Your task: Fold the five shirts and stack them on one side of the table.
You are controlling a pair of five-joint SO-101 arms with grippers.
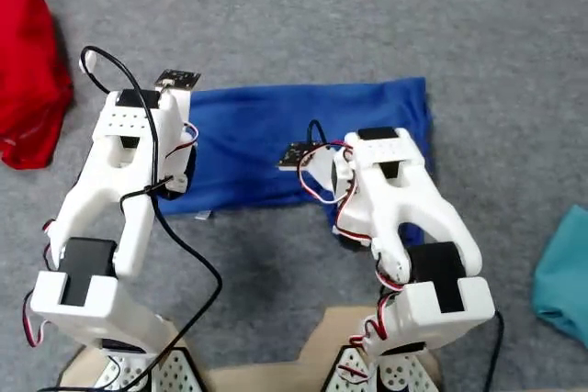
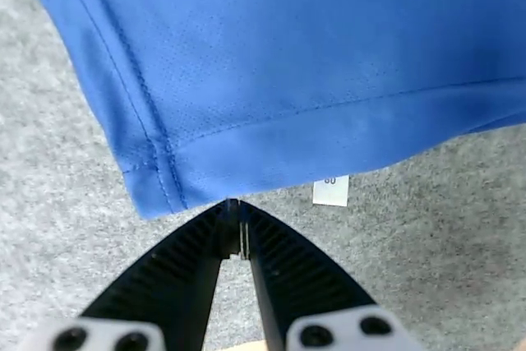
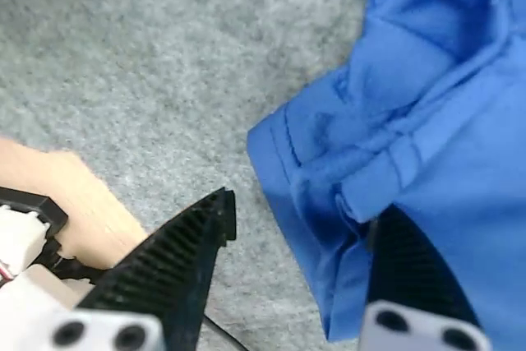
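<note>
- The blue shirt [image 1: 303, 135] is lying in the middle of the grey table [image 1: 459, 25]. Its long axis is running side to side in front of both arms, and it is looking folded into a band.
- The left gripper [image 2: 238, 232] is sitting just off the shirt's near left corner. Its 2 jaws are pressing together on nothing, with the tips pointing at the hem beside a white label [image 2: 330, 190].
- The right gripper [image 3: 308, 211] is hanging at the shirt's near right end with its jaws wide apart. 1 is over bare table and 1 over cloth, so the bunched edge is lying between them.
- Each arm is standing nearest its own end. The next fold is probably depending on pinching both near corners, and the left jaws would need opening first.
- A red shirt [image 1: 32, 80] and a teal shirt [image 1: 565, 273] are lying at opposite table edges.
</note>
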